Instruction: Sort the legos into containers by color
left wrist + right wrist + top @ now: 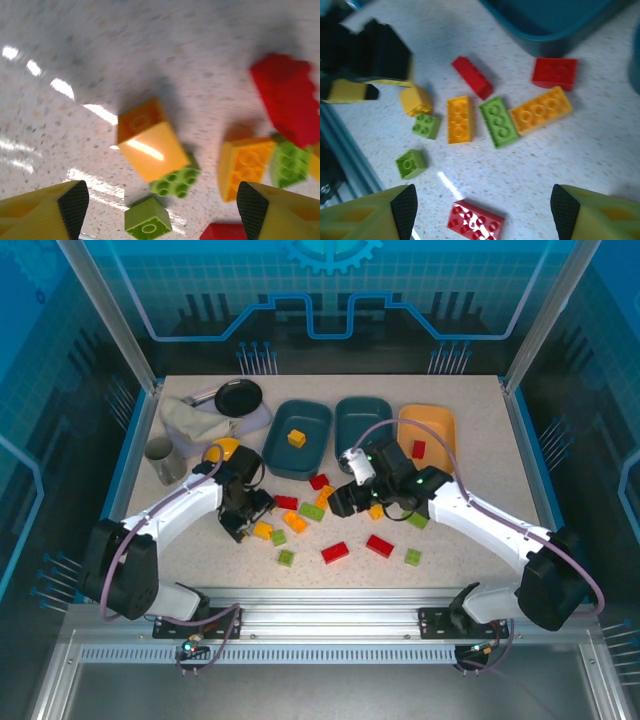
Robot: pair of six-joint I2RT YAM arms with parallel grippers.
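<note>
Legos (335, 552) scattered, some under arms; both grippers' jaws apart, empty.

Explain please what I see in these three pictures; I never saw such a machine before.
These are two white robot arms bolted at the near edge of a speckled table. The big picture is taken from above and behind them. The other two come from small cameras on the wrists, looking down between each claw's own fingers.

The left claw and the right claw both stand open and hold nothing.

On the table lie loose red, orange-yellow and green Lego bricks, such as a red brick and a green brick. Behind them stand two dark teal trays and one pale orange tray. The left teal tray holds an orange-yellow brick; the orange tray holds a red one.
</note>
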